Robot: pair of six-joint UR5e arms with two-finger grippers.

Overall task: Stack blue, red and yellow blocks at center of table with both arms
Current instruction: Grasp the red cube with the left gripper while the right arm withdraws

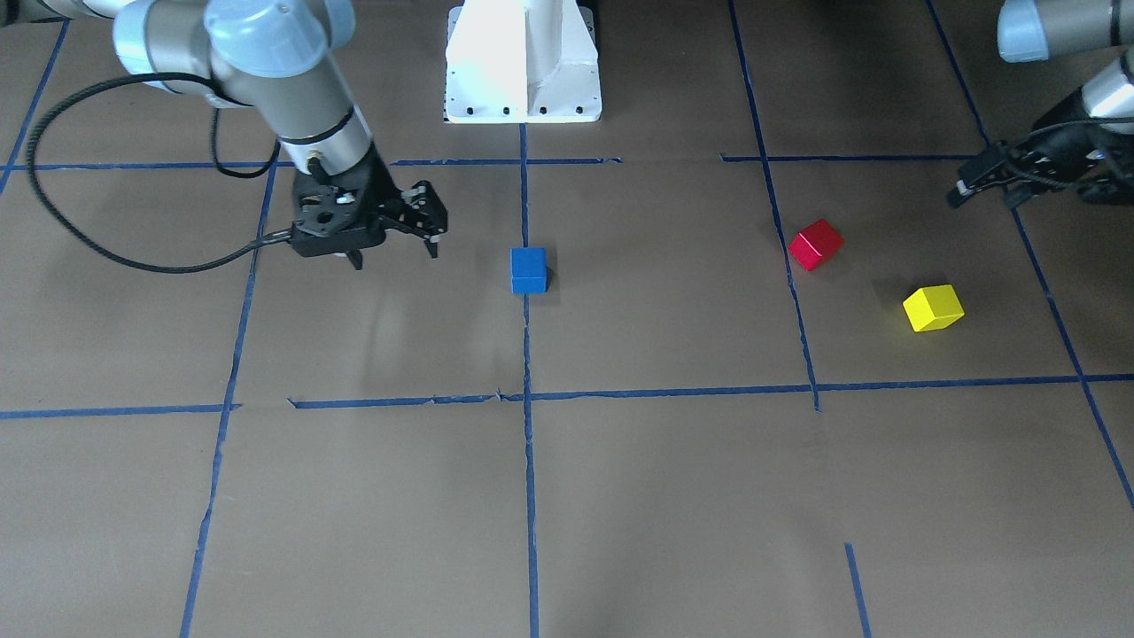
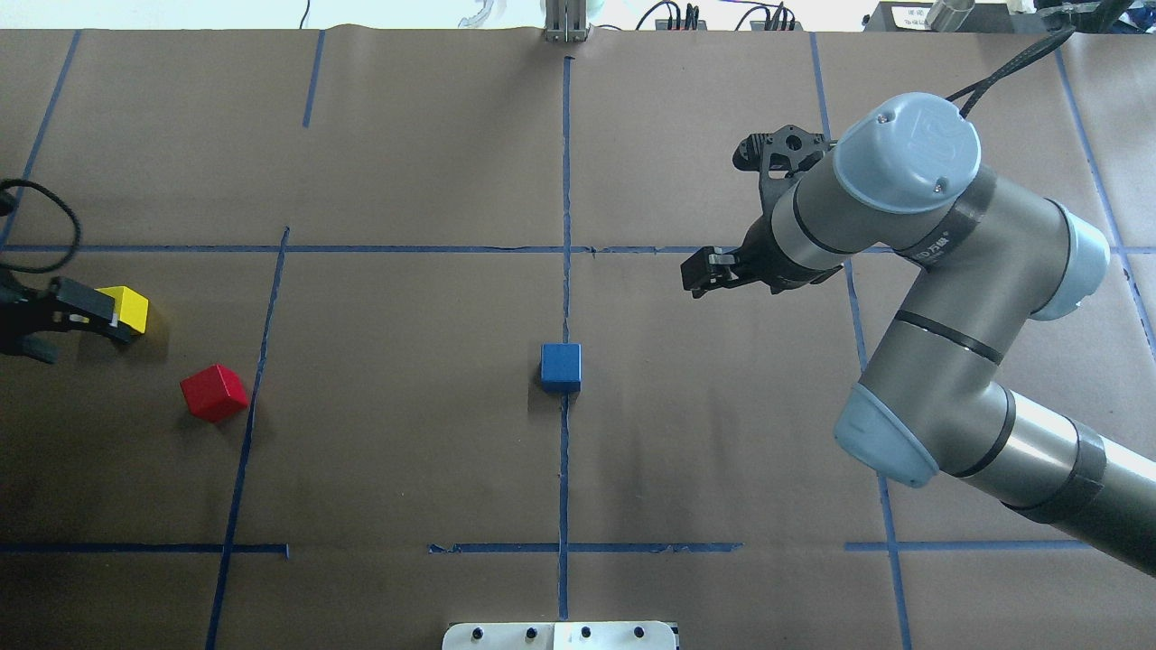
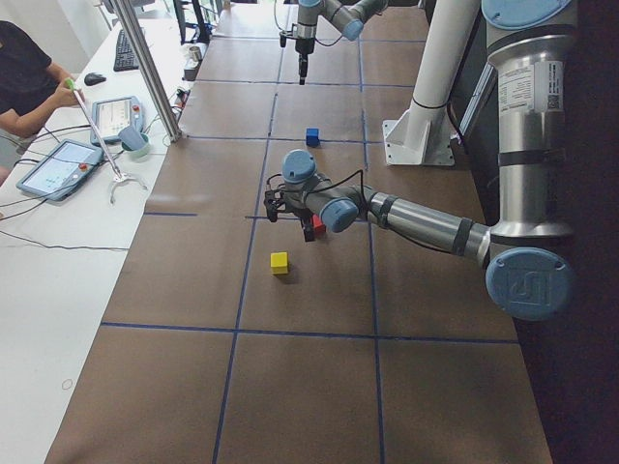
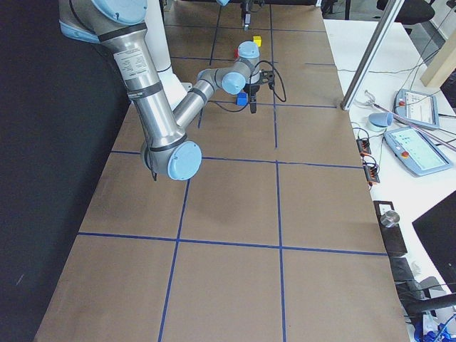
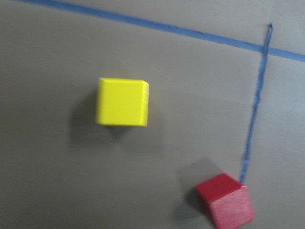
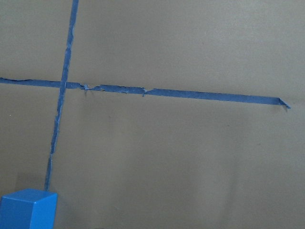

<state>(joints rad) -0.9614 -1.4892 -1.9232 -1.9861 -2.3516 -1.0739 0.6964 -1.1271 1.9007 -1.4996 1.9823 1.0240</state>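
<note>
On matte brown paper [image 1: 673, 496]: blue cube [image 1: 529, 270], red cube [image 1: 816, 245], yellow cube [image 1: 933, 307]; left claw [image 1: 982, 197], right claw [image 1: 394, 255] agape, empty.

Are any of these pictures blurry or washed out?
Left wrist view: slightly blurred, the yellow block and red block have soft edges. Front-facing view: the white base is washed out by glare. Right wrist view: sharper, the tape shows its torn edges clearly above the blue block.

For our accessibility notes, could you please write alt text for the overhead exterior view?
A blue block sits on the centre tape line of the table. The right gripper hangs open to its right; at the left edge, the open left gripper is near a yellow block and a red block.
</note>
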